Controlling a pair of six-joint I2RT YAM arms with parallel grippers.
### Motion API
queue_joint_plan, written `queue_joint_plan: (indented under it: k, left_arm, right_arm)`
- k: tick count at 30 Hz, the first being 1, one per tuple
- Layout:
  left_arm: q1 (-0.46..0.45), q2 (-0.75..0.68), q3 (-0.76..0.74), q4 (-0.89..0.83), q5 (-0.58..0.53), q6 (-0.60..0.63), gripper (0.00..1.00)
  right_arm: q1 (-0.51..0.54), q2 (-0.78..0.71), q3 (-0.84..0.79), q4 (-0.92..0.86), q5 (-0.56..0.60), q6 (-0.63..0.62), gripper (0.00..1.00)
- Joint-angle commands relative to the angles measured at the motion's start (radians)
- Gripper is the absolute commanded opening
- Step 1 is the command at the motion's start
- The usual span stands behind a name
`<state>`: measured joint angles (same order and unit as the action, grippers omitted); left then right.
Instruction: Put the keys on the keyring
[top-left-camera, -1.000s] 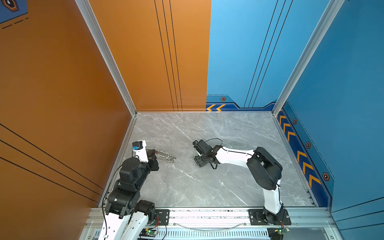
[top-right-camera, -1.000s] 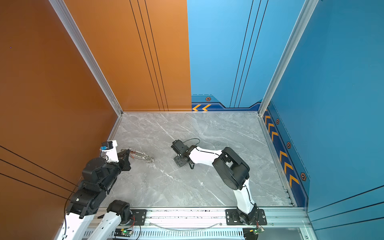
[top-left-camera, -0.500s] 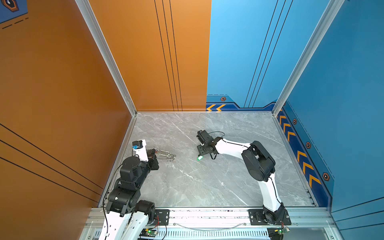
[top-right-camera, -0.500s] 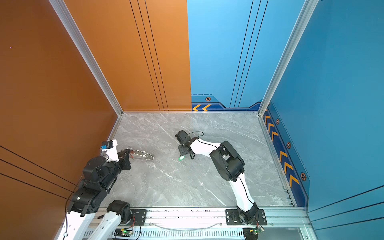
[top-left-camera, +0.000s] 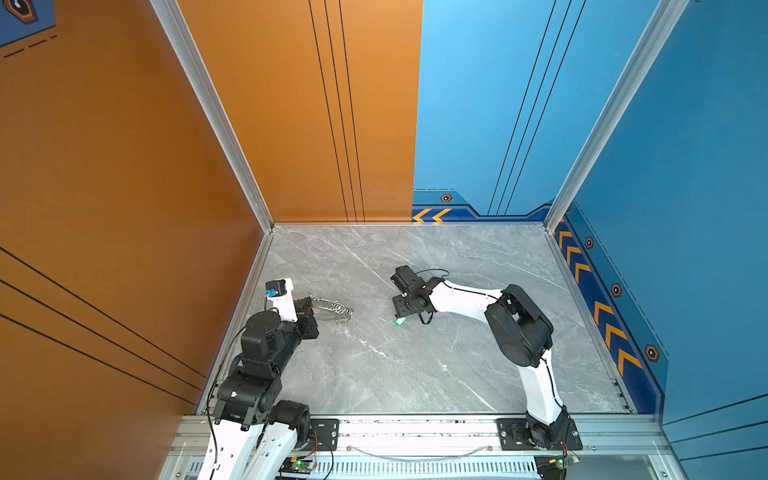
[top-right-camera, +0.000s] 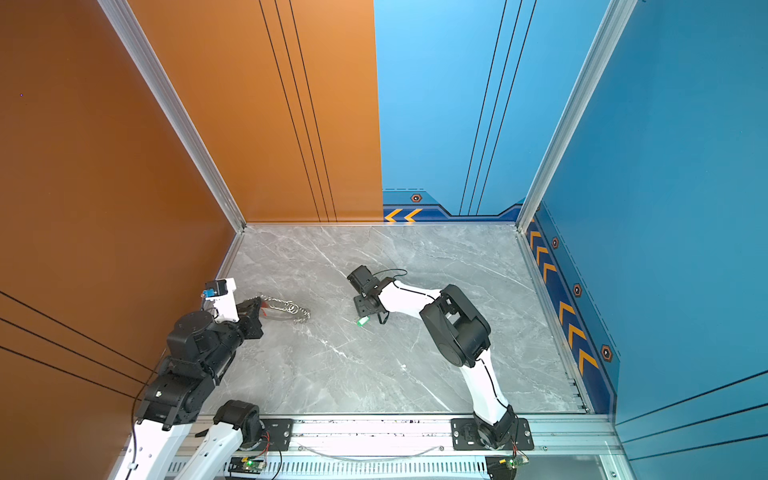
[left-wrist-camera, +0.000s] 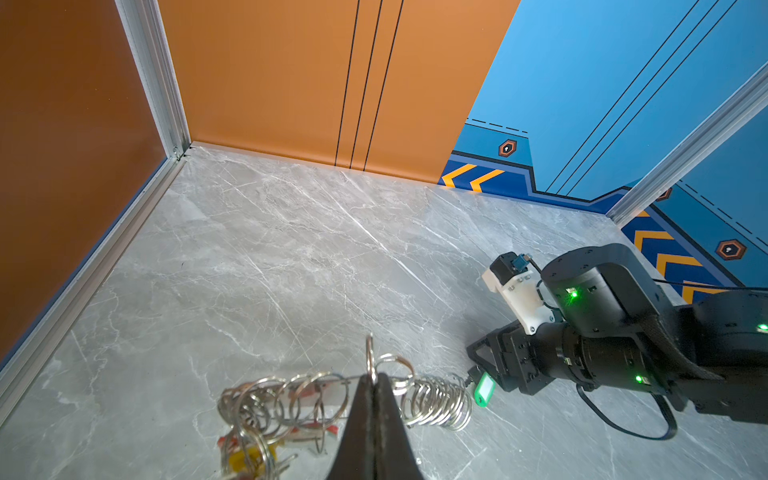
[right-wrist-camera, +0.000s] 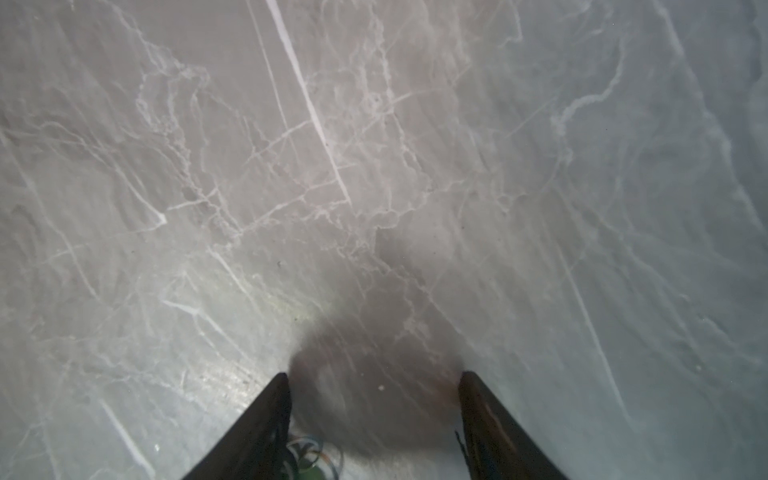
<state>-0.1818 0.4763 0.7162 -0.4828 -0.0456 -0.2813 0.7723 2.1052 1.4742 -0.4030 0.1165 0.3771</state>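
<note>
Hovering low over the surface (top-left-camera: 374, 365), the right tool (right-wrist-camera: 375, 373) has its jaws apart. The green-tagged key (top-left-camera: 400, 321) lies under it, back from the tips and close to one jaw. The left tool (left-wrist-camera: 372, 380), well apart from the key, is clamped on one ring of the keyring (top-left-camera: 332, 308), whose long axis runs out from that tool toward the key. The right arm is nearer the key.

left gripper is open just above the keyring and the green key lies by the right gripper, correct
Not quite. The left gripper is not open: it is shut, pinching a ring of the keyring, as the left wrist view shows. The rest holds: the green key lies by the right gripper.
</note>
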Motion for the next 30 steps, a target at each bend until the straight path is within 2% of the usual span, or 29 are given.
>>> queue_joint_plan:
  k: [1, 8, 14, 22, 30]
  left_arm:
    - [0.011, -0.002, -0.002, 0.056, 0.026, -0.009, 0.0]
    - [0.013, -0.005, -0.004, 0.056, 0.026, -0.009, 0.0]
    - [0.013, -0.002, -0.005, 0.059, 0.03, -0.011, 0.0]
    - [0.012, 0.0, -0.006, 0.062, 0.035, -0.015, 0.0]
    - [0.013, 0.001, -0.007, 0.062, 0.036, -0.017, 0.0]
  right_arm:
    - [0.016, 0.03, 0.059, -0.123, 0.0, 0.043, 0.66]
    - [0.077, 0.062, 0.089, -0.231, 0.085, 0.02, 0.67]
    - [0.093, -0.001, -0.005, -0.281, 0.186, 0.055, 0.66]
    - [0.085, -0.152, -0.177, -0.248, 0.173, 0.031, 0.53]
    - [0.059, -0.309, -0.281, -0.209, 0.157, -0.01, 0.53]
